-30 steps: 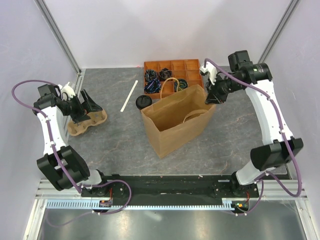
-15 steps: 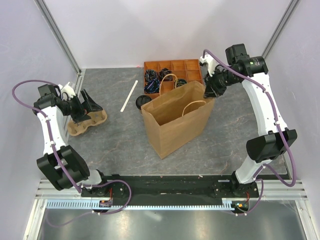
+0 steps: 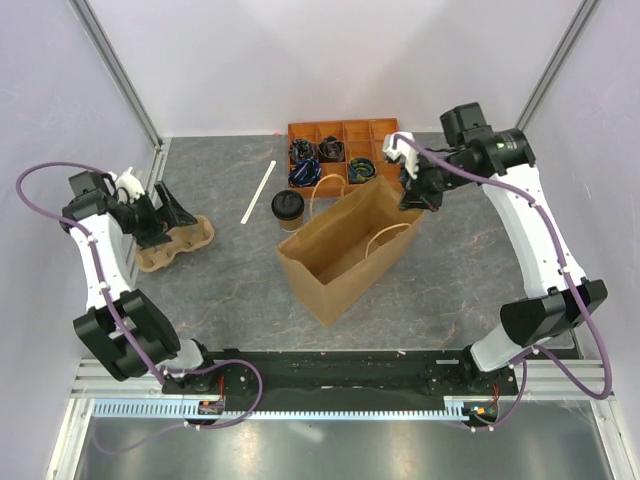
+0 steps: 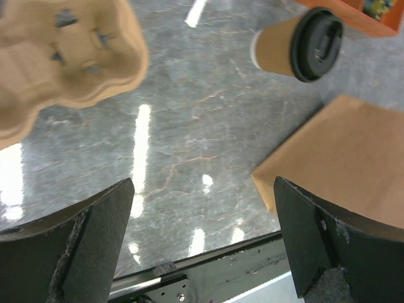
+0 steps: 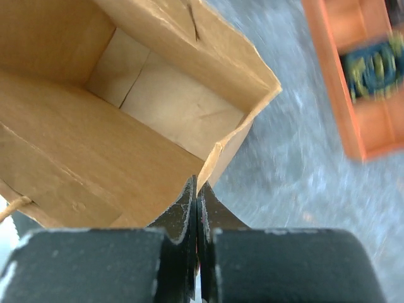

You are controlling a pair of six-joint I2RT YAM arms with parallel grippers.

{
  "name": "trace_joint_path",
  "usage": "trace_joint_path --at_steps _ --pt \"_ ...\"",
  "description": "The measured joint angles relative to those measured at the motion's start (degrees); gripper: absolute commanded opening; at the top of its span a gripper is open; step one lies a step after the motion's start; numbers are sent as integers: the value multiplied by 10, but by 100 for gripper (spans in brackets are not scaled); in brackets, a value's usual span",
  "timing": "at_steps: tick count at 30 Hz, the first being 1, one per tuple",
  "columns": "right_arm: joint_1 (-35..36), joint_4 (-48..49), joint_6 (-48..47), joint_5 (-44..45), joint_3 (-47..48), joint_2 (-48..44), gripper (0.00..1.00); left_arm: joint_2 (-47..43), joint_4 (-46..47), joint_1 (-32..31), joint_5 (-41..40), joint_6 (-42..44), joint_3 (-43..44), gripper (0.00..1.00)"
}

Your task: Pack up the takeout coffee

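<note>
Across the paper bag (image 3: 340, 262) from the right gripper (image 5: 197, 186), clamped on its rim, the takeout coffee (image 3: 288, 207) is seen upright; the left gripper (image 3: 167, 217) is spread wide.

Brown black-lidded takeout coffee (image 3: 288, 207), seemingly upright, just beside the paper bag (image 3: 318, 290)

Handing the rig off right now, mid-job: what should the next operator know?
Left gripper: open, empty, hovering by the tan moulded cardboard cup carrier.
Right gripper: shut on a rim corner of the large brown paper bag, which stands open.
Small brown paper cup with black lid: upright on the table, outside the bag, by its far-left side.
Done: bag open and held.
Left: pick up the cup and set it inside the bag.
</note>
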Motion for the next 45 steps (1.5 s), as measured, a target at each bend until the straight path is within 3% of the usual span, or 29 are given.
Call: trace_joint_path --at_steps 5,11,19,28,33,37,40,42,45 --pt "58 -5 -55 3 28 21 0 0 3 43 -31 0 0 100" --pt "59 4 -92 26 102 90 0 12 29 61 -124 28 -10 97" --pt "59 8 -136 44 106 104 0 38 124 75 -264 92 -79 87" --pt "59 9 -151 50 94 95 0 84 210 87 -317 104 -101 79" --pt "59 13 -140 51 64 71 13 126 241 87 -325 103 -101 68" --pt "59 24 -97 65 63 68 15 153 253 87 -318 103 -101 59" --pt "59 35 -50 81 65 69 10 169 264 87 -302 98 -101 55" --pt "59 39 -34 83 64 69 0 182 267 87 -292 94 -101 43" --pt "59 52 -16 82 55 66 0 200 273 87 -277 87 -101 26"
